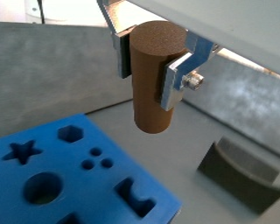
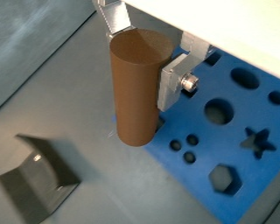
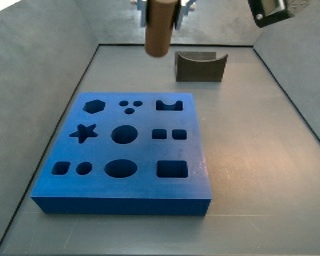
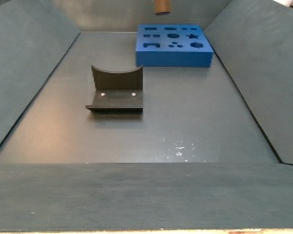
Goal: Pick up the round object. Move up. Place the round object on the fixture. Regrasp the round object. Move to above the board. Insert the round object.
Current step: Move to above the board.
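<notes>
Both wrist views show the pincer [image 1: 150, 59] clenched on the orange-brown cylindrical round object [image 1: 154, 77], its silver finger [image 2: 175, 80] pressed against the peg's side, the peg hanging upright and clear of the grey floor [image 3: 276, 120]. Below the pincer lie the thick bright-blue board [image 2: 230, 131] with shaped cutouts and, apart from it, the dark notched fixture [image 1: 244, 171]

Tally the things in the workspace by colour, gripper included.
Orange-brown: 1, the round object, upright, held in the gripper above the floor.
Blue: 1, the board, flat on the floor.
Dark olive-brown: 1, the fixture, empty.
Silver: 1, the gripper, shut on the round object.
Total: 4
</notes>
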